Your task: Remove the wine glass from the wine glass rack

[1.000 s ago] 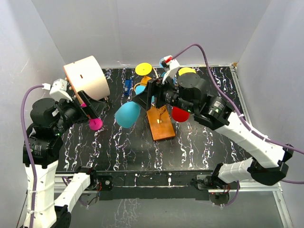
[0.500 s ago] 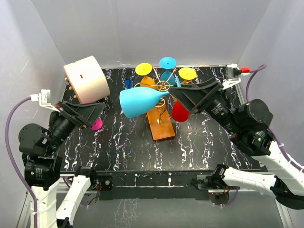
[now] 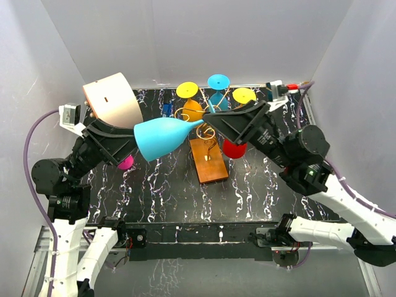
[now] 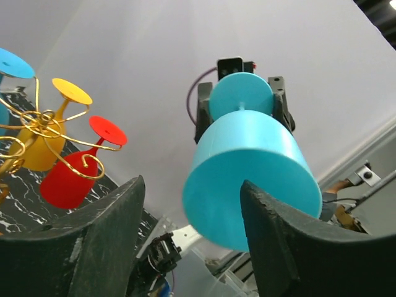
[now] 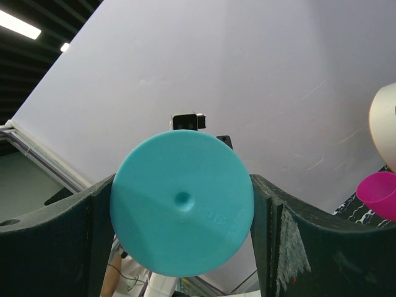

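The cyan wine glass (image 3: pixel 164 137) hangs level in the air to the left of the wine glass rack (image 3: pixel 207 120), clear of its gold wire arms. My right gripper (image 3: pixel 218 127) is shut on the glass's round foot (image 5: pixel 182 210), which fills the space between both fingers. My left gripper (image 3: pixel 129 143) stands open at the bowl's rim. The bowl lies against the right finger (image 4: pixel 278 235) and a gap shows beside the other. The rack's wooden base (image 3: pixel 209 162) rests on the black table.
Yellow (image 3: pixel 187 90), cyan (image 3: pixel 218 81), orange (image 3: pixel 193 110) and red (image 3: pixel 234 148) glasses hang on the rack. A beige drum (image 3: pixel 112 102) and a magenta cup (image 3: pixel 125 162) sit at the left, a small blue object (image 3: pixel 166 110) behind. White walls enclose the table.
The right arm pulled back from the rack and carried the cyan glass leftward. The left gripper came up to the bowl's rim and its jaws have narrowed.
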Robot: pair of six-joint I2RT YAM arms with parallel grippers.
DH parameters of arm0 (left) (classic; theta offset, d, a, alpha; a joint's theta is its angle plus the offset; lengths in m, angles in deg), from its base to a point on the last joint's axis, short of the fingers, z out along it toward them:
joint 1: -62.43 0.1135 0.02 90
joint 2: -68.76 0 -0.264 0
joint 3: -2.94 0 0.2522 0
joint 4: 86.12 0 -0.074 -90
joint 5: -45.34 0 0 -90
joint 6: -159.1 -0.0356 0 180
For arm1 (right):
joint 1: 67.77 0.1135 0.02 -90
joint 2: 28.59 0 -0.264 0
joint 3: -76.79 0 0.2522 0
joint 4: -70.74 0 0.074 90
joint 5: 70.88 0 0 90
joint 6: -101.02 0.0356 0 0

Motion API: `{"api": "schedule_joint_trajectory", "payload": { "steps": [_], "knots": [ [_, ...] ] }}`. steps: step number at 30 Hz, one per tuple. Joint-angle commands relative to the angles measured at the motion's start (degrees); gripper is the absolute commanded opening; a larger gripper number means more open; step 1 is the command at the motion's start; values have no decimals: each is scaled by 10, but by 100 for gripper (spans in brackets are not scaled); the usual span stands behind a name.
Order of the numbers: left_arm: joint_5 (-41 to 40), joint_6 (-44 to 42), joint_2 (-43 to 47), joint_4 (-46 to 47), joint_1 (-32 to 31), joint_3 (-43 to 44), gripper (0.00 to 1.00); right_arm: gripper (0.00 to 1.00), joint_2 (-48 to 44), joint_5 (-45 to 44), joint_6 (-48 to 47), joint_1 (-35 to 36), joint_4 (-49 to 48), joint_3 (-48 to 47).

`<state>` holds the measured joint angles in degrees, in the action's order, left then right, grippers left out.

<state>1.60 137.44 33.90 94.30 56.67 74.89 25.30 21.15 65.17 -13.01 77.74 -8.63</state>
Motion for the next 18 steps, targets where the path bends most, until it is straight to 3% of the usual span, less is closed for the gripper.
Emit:
{"api": "schedule_joint_trajectory", "payload": {
  "steps": [1, 6, 8, 11, 13, 16, 18],
  "knots": [
    [50, 38, -12, 57, -2, 15, 57, 59, 19, 55, 33, 2, -85, -9],
    [64, 33, -17, 48, -2, 29, 39, 59, 45, 81, 55, 2, -138, 2],
    [62, 19, -14, 25, -2, 35, 25, 59, 51, 83, 63, 1, -155, 9],
    [51, -1, -7, -4, -2, 40, 15, 59, 56, 83, 67, 2, -171, 17],
    [41, -16, -5, -29, -2, 44, 1, 61, 58, 82, 66, 2, -181, 23],
    [26, -34, -5, -60, -2, 57, 0, 76, 53, 74, 52, 2, -196, 41],
    [18, -47, -3, -78, -2, 63, 0, 91, 46, 59, 30, 1, -194, 50]
  ]
}}
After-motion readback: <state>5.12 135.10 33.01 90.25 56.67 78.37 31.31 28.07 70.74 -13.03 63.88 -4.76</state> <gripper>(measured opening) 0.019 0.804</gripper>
